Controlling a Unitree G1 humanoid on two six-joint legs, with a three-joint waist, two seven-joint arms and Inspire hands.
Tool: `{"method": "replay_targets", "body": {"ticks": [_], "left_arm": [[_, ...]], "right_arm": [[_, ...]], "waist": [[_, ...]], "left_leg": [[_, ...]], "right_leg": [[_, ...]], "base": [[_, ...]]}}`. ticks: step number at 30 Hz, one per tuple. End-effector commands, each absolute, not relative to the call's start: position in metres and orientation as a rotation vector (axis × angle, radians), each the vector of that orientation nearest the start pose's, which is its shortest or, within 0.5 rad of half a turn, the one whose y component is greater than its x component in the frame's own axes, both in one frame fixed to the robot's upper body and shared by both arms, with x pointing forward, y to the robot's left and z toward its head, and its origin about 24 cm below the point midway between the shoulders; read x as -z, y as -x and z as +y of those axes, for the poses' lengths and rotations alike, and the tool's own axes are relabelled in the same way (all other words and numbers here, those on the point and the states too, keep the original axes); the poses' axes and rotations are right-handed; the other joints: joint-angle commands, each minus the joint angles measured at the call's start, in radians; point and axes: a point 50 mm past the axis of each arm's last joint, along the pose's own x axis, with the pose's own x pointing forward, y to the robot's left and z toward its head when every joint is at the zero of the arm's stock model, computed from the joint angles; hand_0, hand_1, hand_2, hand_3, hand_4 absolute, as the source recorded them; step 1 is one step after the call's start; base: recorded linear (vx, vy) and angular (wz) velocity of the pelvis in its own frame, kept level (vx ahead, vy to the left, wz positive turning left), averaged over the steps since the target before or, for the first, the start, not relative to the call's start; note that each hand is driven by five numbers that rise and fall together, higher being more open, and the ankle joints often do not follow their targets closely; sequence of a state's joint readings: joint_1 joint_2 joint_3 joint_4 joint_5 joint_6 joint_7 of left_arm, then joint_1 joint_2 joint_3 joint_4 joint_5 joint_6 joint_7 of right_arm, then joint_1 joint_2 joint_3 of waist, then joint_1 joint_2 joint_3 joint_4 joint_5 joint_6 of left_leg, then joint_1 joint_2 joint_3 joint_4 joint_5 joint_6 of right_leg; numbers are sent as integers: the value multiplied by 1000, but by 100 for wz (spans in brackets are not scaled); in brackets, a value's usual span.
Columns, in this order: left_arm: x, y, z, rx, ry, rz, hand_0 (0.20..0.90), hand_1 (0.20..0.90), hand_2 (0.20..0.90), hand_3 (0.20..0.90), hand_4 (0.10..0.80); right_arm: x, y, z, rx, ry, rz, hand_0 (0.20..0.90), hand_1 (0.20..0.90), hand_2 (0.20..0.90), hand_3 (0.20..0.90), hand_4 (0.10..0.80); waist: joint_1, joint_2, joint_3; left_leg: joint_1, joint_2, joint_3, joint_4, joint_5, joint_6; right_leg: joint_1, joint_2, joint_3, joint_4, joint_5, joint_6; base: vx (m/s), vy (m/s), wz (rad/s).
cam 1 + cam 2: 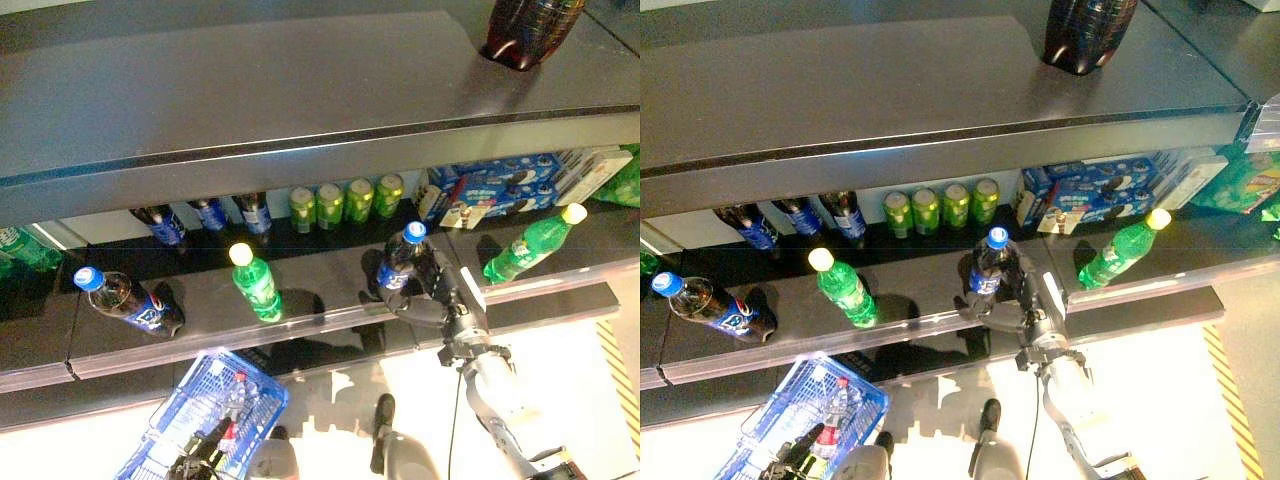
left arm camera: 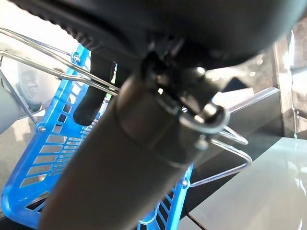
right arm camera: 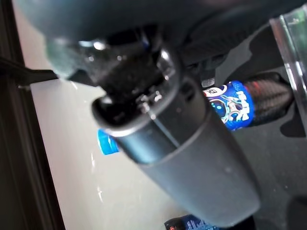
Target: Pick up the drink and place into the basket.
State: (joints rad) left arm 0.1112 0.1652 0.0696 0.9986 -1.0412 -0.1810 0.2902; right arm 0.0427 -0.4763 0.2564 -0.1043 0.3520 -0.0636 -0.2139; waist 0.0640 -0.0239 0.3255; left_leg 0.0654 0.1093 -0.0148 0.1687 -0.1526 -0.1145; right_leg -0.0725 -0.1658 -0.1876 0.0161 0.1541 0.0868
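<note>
Reaching onto the glossy dark shelf (image 1: 300,290), your right hand (image 1: 425,285) had its fingers spread open at the cola bottle (image 1: 400,258), a dark plastic cylinder with a blue cap and a blue label, standing upright near the shelf's clear front lip. At nine o'clock from it a green bottle (image 1: 256,283) with a pale yellow cap stood apart, and farther toward nine o'clock another cola bottle (image 1: 125,298) leaned over; at three o'clock a second green bottle (image 1: 530,245) tilted. Behind them, toward twelve o'clock, you had a row of green cans (image 1: 345,201) and some blue boxes (image 1: 495,185). At seven o'clock, below the shelf, the blue basket (image 1: 205,410), slotted plastic with wire handles, hung from your left hand (image 1: 200,455), whose fingers closed on the handle. Only the right wrist view showed you the label (image 3: 232,103) up close beyond the thumb; only the left wrist view showed the basket's slotted wall (image 2: 43,153) and thin metal wire.
</note>
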Motion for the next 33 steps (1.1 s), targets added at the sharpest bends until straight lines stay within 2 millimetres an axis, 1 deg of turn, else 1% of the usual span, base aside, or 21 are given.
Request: {"method": "replay_targets", "body": {"ticks": [1, 5, 8, 12, 17, 25, 29, 30, 31, 32, 33], "left_arm": [[149, -71, 245, -1016, 606, 831, 300, 300, 300, 200, 100], [148, -75, 245, -1006, 610, 819, 300, 300, 300, 200, 100], [148, -76, 245, -992, 611, 809, 300, 300, 300, 200, 100], [147, -79, 245, -977, 615, 796, 300, 300, 300, 200, 100], [146, -81, 245, -961, 626, 785, 300, 300, 300, 200, 100], [142, -96, 242, -908, 651, 734, 300, 300, 300, 200, 100], [140, -102, 243, -899, 662, 713, 300, 300, 300, 200, 100], [138, -106, 243, -892, 670, 697, 300, 300, 300, 200, 100], [137, -108, 243, -890, 672, 692, 300, 300, 300, 200, 100], [137, -109, 242, -888, 674, 688, 300, 300, 300, 200, 100], [137, -109, 242, -888, 679, 682, 300, 300, 300, 200, 100]], "right_arm": [[-111, -257, -180, -35, 139, -296, 900, 900, 900, 900, 800], [-114, -267, -183, 35, 132, -302, 900, 900, 900, 900, 800], [-120, -272, -184, 82, 120, -327, 900, 900, 900, 900, 800], [-124, -277, -181, 115, 124, -350, 900, 900, 900, 900, 800], [-129, -284, -184, 149, 140, -365, 900, 900, 900, 900, 800], [-144, -295, -185, 205, 143, -428, 900, 900, 900, 900, 800], [-152, -299, -183, 230, 138, -453, 900, 900, 900, 900, 800], [-156, -302, -184, 261, 132, -464, 698, 698, 698, 664, 564], [-157, -302, -184, 273, 129, -468, 531, 531, 531, 469, 369], [-158, -303, -185, 286, 128, -470, 382, 382, 382, 296, 196], [-159, -304, -186, 301, 124, -471, 300, 300, 300, 200, 100]], "waist": [[6, 25, -29], [16, 33, -8], [25, 40, 11], [33, 47, 33], [41, 53, 54], [55, 57, 106], [58, 58, 120], [60, 59, 130], [60, 59, 132], [60, 60, 134], [61, 60, 137]], "left_leg": [[-145, 22, -51, 43, 177, 6], [-160, 14, -59, 54, 181, 4], [-178, 7, -67, 72, 189, 3], [-200, -2, -75, 100, 193, 5], [-223, -11, -81, 121, 194, 7], [-273, -28, -93, 156, 180, 16], [-286, -30, -94, 169, 177, 19], [-297, -32, -95, 181, 174, 22], [-298, -32, -94, 182, 171, 23], [-300, -32, -93, 185, 170, 23], [-303, -34, -94, 189, 169, 24]], "right_leg": [[71, -6, 19, 210, -225, -7], [60, -16, 8, 228, -229, -11], [49, -25, -1, 247, -232, -14], [33, -36, -6, 276, -236, -17], [16, -44, -9, 298, -240, -18], [-30, -56, -12, 328, -237, -17], [-45, -58, -11, 340, -239, -18], [-57, -59, -9, 352, -241, -19], [-60, -60, -9, 356, -242, -19], [-62, -59, -9, 359, -244, -20], [-64, -59, -9, 363, -246, -21]], "base": [[-25, 31, 2], [-15, 47, 3], [-14, 49, 11], [-1, 48, 18], [10, 47, 4], [-22, 22, 9], [-18, 5, 4], [-48, 8, 7], [-47, 10, 2], [0, 0, 0], [-21, 11, 5]]}}
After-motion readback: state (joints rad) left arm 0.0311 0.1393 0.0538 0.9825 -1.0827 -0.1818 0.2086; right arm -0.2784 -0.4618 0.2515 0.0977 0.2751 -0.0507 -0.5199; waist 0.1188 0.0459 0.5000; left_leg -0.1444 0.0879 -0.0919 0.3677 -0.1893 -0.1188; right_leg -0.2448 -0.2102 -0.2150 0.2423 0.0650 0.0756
